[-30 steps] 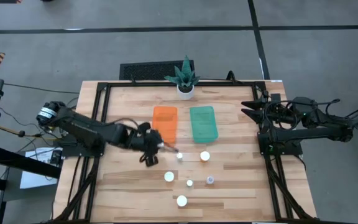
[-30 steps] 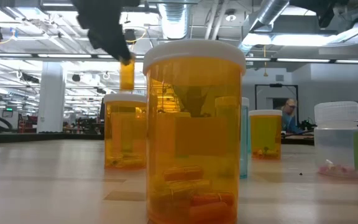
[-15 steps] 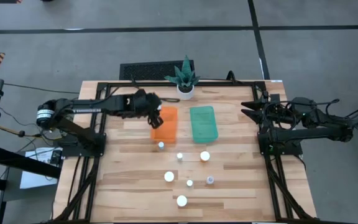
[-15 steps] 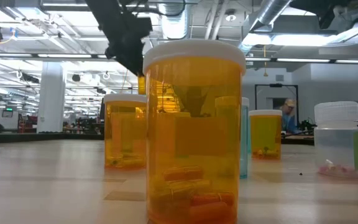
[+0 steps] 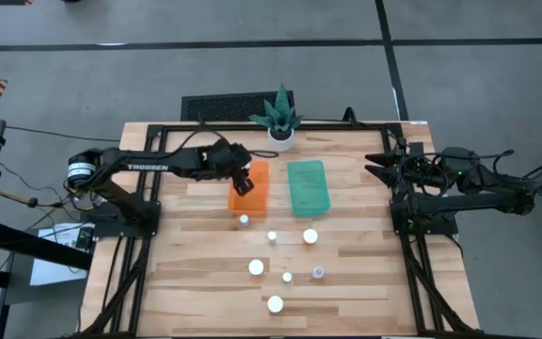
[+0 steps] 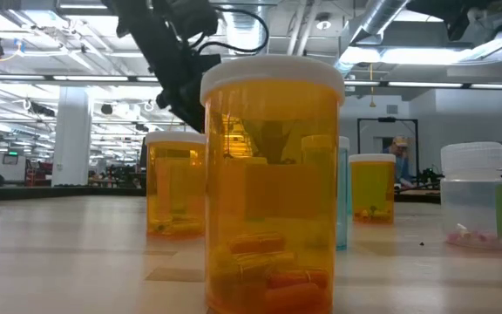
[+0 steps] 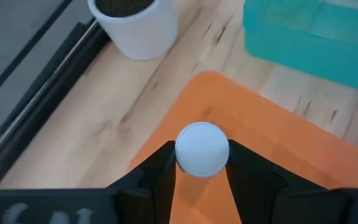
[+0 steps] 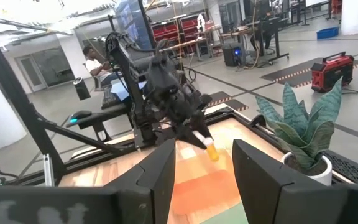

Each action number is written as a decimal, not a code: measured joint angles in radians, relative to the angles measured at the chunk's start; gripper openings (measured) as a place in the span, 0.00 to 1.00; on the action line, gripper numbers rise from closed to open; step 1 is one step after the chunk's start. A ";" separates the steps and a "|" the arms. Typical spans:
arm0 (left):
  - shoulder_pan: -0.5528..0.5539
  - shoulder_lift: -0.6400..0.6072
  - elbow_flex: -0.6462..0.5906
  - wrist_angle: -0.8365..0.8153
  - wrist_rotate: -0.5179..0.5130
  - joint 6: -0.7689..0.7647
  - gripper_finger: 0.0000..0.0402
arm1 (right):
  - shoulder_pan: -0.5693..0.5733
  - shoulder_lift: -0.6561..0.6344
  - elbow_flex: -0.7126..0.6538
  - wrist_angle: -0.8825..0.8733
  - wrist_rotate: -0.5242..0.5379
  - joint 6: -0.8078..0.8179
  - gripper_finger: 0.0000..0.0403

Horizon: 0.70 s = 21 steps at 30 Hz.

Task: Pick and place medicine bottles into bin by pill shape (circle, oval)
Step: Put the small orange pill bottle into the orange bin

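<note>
A pale wooden table [image 5: 196,282] is standing on a grey floor, with a lit workshop hall showing behind it in the low view.

In the left wrist view, the two dark fingers [image 7: 157,174] are closing on either side of a small bottle [image 7: 202,148] with a round white cap, gripping it. The left gripper [image 5: 244,182] is hanging over the upper left part of the orange bin [image 5: 249,191], just left of centre in the high view, and the bottle is pointing down at the bin's floor. It is being held there, I judge, because this bottle belongs with the orange bin's pill shape and is about to be let go. The right wrist view is showing the same bottle as an amber tube tilting out below that gripper.

The orange bin looks empty under the bottle, as far as the wrist view is showing. The green bin [image 5: 308,186] is sitting just to its right, apart from it, and nothing is showing inside it. A white plant pot [image 5: 280,135] is standing above the bins near the table's top edge.

Seven bottles [image 5: 287,263] are waiting upright in the lower middle of the table, below the bins; the nearest is just under the orange bin's lower edge.

The right gripper [image 5: 377,165] is resting at the right side of the table, its fingers [image 8: 160,174] standing apart with nothing between them.
</note>
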 joint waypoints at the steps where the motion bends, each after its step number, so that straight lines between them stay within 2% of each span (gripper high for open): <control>1: -0.003 -0.003 -0.022 0.022 -0.001 -0.001 0.31 | 0.000 0.000 0.000 0.000 0.000 0.000 0.42; 7: -0.004 -0.008 -0.117 0.189 0.004 0.008 0.31 | 0.000 0.000 0.000 0.000 0.000 0.000 0.42; 15: -0.004 -0.008 -0.186 0.205 0.029 0.028 0.31 | 0.000 0.000 0.000 0.000 0.000 0.000 0.42; 21: -0.003 -0.002 -0.189 0.214 0.029 0.059 0.31 | 0.000 0.000 0.000 0.000 0.000 0.000 0.41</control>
